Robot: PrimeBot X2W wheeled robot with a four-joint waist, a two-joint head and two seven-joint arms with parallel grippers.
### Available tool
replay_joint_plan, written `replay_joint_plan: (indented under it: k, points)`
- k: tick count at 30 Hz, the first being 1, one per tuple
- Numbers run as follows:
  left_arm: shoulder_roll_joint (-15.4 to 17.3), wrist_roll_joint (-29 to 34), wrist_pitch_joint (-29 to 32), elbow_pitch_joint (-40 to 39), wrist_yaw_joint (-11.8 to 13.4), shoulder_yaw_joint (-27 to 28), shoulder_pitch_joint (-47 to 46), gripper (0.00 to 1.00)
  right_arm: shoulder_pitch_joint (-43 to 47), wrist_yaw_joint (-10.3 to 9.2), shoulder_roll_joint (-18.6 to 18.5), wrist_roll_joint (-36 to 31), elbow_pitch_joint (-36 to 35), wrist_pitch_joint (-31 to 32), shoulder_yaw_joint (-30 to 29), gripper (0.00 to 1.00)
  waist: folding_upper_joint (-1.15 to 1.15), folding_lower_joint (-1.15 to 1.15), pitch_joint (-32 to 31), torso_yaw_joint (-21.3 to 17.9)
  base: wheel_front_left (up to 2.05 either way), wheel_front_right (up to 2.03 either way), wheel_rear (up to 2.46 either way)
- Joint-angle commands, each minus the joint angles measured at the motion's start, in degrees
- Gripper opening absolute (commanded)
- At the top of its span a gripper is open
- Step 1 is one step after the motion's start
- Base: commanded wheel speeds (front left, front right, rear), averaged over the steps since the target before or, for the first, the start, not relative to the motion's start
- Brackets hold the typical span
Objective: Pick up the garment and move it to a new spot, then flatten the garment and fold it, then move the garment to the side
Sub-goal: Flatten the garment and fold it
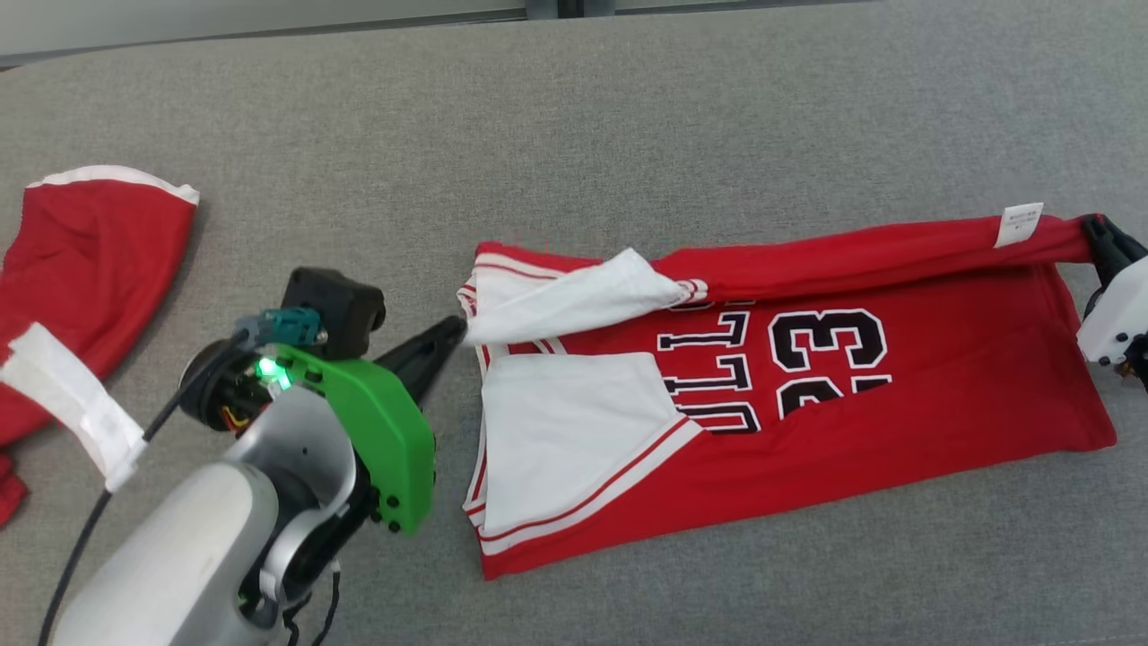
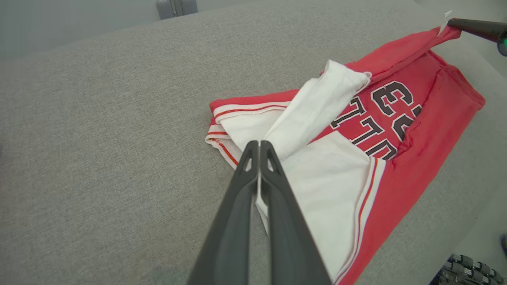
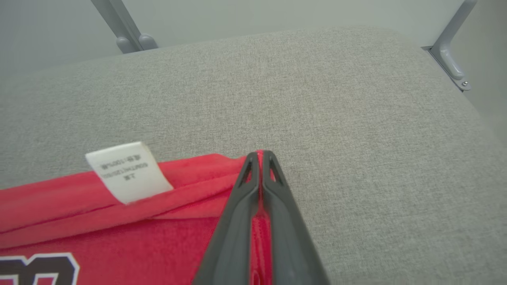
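Observation:
The garment (image 1: 897, 422) is a red jersey with white sleeves and black "23" lettering, spread on the grey padded surface (image 1: 574, 117). Its far edge is lifted and folded toward me. My left gripper (image 1: 459, 330) is shut on the white sleeve tip at the garment's left end; in the left wrist view white cloth (image 2: 313, 111) is pinched between the fingers (image 2: 259, 147). At the right end my right gripper (image 1: 1092, 226) is shut on the red hem corner, beside a white care label (image 1: 1019, 222). The right wrist view shows red fabric (image 3: 186, 190) clamped between the fingers (image 3: 259, 155).
A second red and white garment (image 1: 81, 269) lies at the left edge of the surface. Metal frame brackets (image 3: 451, 59) stand beyond the surface's far corners. Bare grey padding stretches behind the jersey.

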Motion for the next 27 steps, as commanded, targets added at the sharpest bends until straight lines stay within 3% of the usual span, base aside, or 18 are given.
replay_joint_plan:
  k: [1, 11, 19, 20, 21, 22, 23, 27]
  points:
    - [0.92, 0.08, -0.4, -1.21, 0.92, -0.08, 2.11, 0.0, 1.58, -0.11, -0.66, 0.53, -0.64, -0.48, -0.36, 0.0, 0.0, 0.0, -0.47, -0.1, 0.0, 0.0, 0.0]
    - [2.24, 1.68, -0.69, -4.94, 4.15, -2.6, 9.55, 0.0, 8.07, -0.11, -1.38, 0.99, -2.76, -0.37, -3.28, 0.0, 0.0, 0.0, -0.45, 0.1, 0.0, 0.0, 0.0]
    - [0.06, 1.38, -1.64, -3.26, 5.07, -4.67, 12.62, 0.0, 11.62, -0.11, -0.07, 0.22, -3.29, 0.39, -5.09, 0.0, 0.0, 0.0, -1.22, 0.02, 0.0, 0.0, 0.0]
    - [-0.23, 1.22, -1.93, -2.73, 5.04, -4.82, 12.83, 0.0, 11.75, -0.11, 0.04, 0.03, -3.37, 0.63, -5.21, 0.16, 0.0, 0.0, -1.45, -0.08, 0.0, 0.0, 0.0]
    - [-0.55, 1.06, -2.45, -2.03, 4.94, -4.91, 12.95, 0.16, 11.92, -0.11, 0.33, -0.04, -3.68, 0.82, -5.32, 0.34, 0.0, 0.0, -1.69, -0.2, 0.0, 0.0, 0.0]
    - [-1.13, 0.56, -2.92, -1.15, 4.77, -4.85, 13.26, 0.79, 12.19, -0.11, 0.64, -0.15, -3.88, 0.89, -5.43, 0.45, 0.0, 0.0, -2.04, -0.31, 0.0, 0.0, 0.0]
    - [-1.61, 0.5, -3.33, -0.62, 4.88, -4.79, 13.56, 1.0, 12.43, -0.1, 0.88, -0.37, -4.18, 0.79, -5.45, 1.0, 0.0, 0.0, -2.39, -0.42, 0.0, 0.0, 0.0]
    - [-3.84, 0.24, -7.48, 1.03, 5.49, -3.96, 14.67, 1.0, 13.75, -0.1, 0.89, -1.32, -5.24, -0.93, -6.66, 1.0, 0.0, 0.0, -4.71, -0.66, 0.0, 0.0, 0.0]
